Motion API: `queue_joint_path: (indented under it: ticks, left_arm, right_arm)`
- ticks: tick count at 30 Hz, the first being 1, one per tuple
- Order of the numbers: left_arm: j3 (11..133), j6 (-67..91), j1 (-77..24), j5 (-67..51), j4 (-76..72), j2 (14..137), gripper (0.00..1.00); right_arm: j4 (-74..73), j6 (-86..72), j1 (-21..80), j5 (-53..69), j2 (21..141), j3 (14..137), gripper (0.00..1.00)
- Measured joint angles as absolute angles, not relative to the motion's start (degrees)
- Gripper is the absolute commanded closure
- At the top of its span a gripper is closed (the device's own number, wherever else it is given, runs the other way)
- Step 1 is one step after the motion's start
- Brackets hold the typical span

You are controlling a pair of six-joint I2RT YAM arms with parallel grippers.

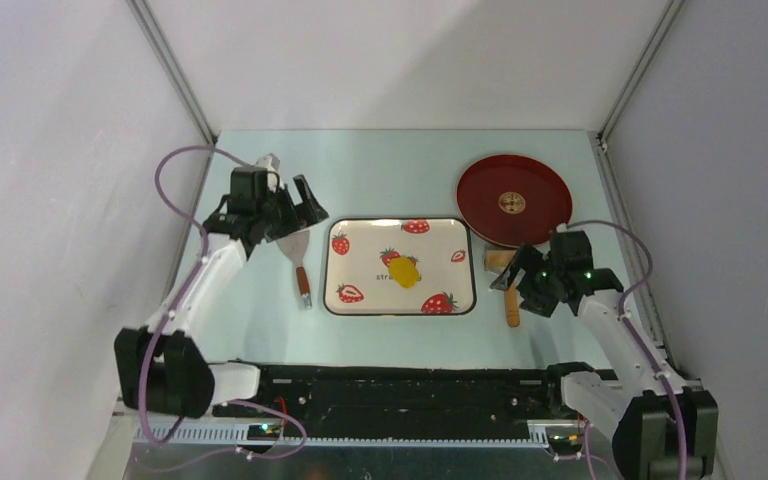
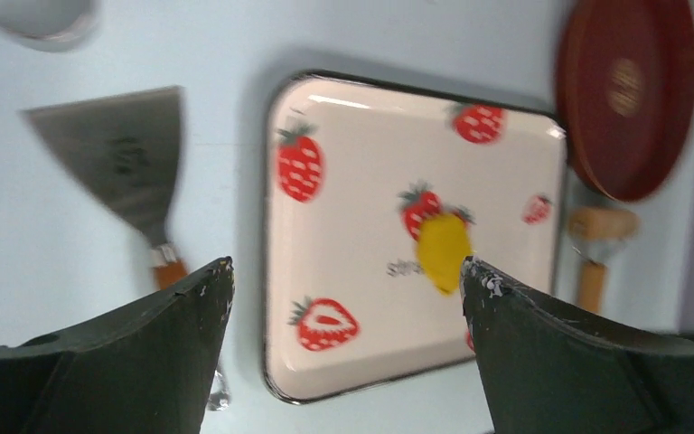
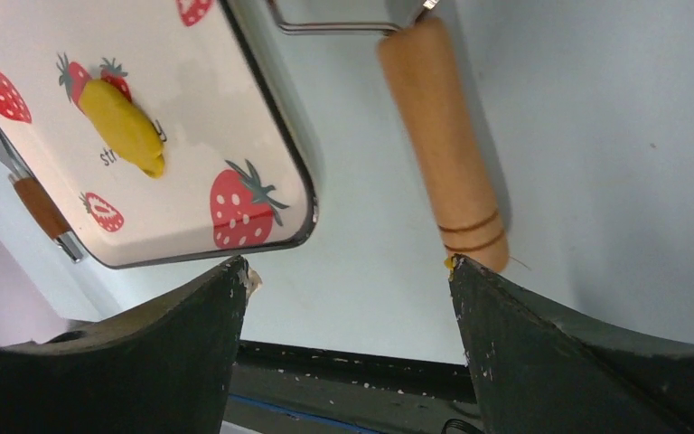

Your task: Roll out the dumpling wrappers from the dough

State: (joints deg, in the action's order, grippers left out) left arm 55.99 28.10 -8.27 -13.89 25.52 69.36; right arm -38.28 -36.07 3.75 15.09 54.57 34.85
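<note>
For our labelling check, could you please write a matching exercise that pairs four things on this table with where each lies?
Things:
1. dough
2. scraper
3. red plate
4. roller

Places:
A. beside the left edge of the tray
B. at the far right of the table
C. on the tray
D. beside the tray's right edge

Pairs: 1-C, 2-A, 3-B, 4-D

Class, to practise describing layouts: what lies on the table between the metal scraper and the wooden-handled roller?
The strawberry-print tray, with the yellow dough lying on it, as the top view shows.
</note>
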Motion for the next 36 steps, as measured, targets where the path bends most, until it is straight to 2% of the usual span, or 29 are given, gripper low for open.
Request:
queue_joint_path:
  ticks: [7, 12, 20, 22, 23, 24, 36]
  left_arm:
    - [67.51, 26.33, -0.91, -4.91, 32.36, 82.61, 0.07]
    - [72.58, 26.70, 7.16, -4.97, 34.17, 91.85, 0.31]
    - [82.37, 26.44, 11.92, -5.74, 36.53, 104.86, 0.41]
    - [84.16, 26.46, 11.92, -5.82, 36.97, 107.04, 0.49]
    - [84.90, 26.48, 11.92, -6.00, 37.08, 107.92, 0.56]
    - [85.89, 26.44, 11.92, -6.24, 37.30, 109.03, 0.58]
    - [90.56, 26.44, 11.68, -8.80, 37.76, 116.46, 0.59]
  right_arm:
    - [-38.13, -34.24, 11.86, 10.13, 61.52, 43.31, 0.14]
    - [-37.71, -33.71, 15.22, 8.25, 65.58, 46.09, 0.14]
    - [-37.58, -32.93, 16.19, 7.99, 68.82, 46.81, 0.14]
    - [-37.58, -32.71, 16.19, 7.99, 68.84, 46.89, 0.14]
    - [-37.60, -32.64, 16.19, 7.99, 68.84, 46.96, 0.14]
    - [-37.58, -32.51, 16.19, 8.01, 68.84, 47.03, 0.14]
    - [-37.56, -31.90, 15.90, 8.40, 70.00, 47.29, 0.14]
